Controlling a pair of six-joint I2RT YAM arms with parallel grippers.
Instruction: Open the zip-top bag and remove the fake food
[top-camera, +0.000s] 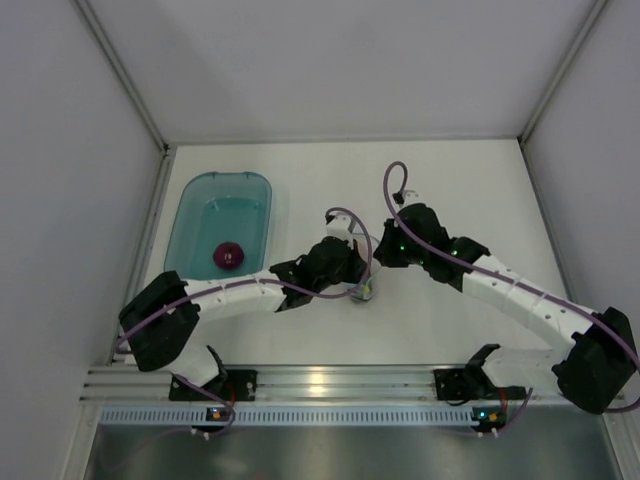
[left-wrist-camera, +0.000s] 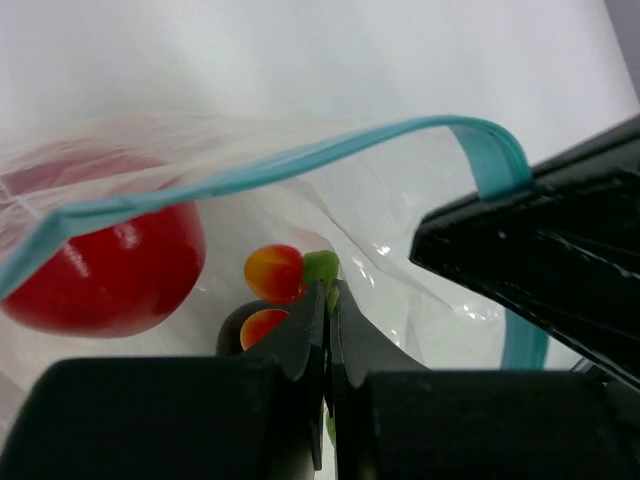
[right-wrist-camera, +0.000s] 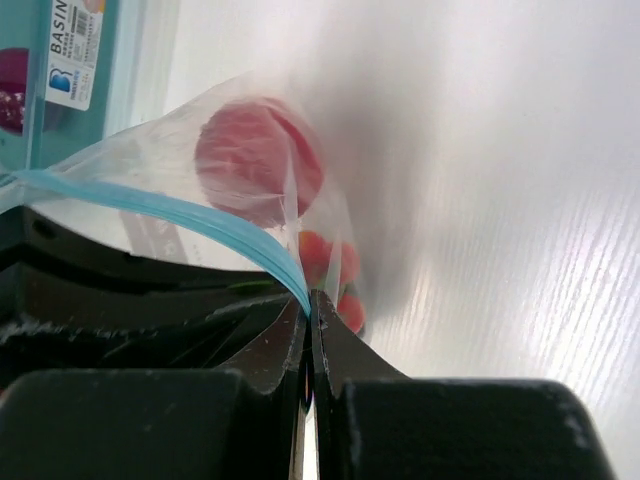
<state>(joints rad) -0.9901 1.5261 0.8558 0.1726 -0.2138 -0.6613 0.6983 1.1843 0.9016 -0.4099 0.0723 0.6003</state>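
Observation:
The clear zip-top bag (left-wrist-camera: 400, 210) lies at mid-table under both grippers, with a small part showing in the top view (top-camera: 365, 291). Its light blue zip strip (left-wrist-camera: 300, 157) arches open. My right gripper (right-wrist-camera: 310, 297) is shut on that strip (right-wrist-camera: 200, 215) at one end and also shows in the top view (top-camera: 382, 258). My left gripper (left-wrist-camera: 330, 292) reaches into the bag's mouth and is shut on the green part of the green-orange-red fake food (left-wrist-camera: 275, 272); it shows in the top view too (top-camera: 352, 274). A red ball (left-wrist-camera: 110, 270) sits inside the bag.
The teal tub (top-camera: 200, 200) stands at the left of the table and holds one dark purple-magenta piece (top-camera: 229, 255). Its labelled wall (right-wrist-camera: 75, 50) is well to the left of the bag. White walls enclose the table on three sides.

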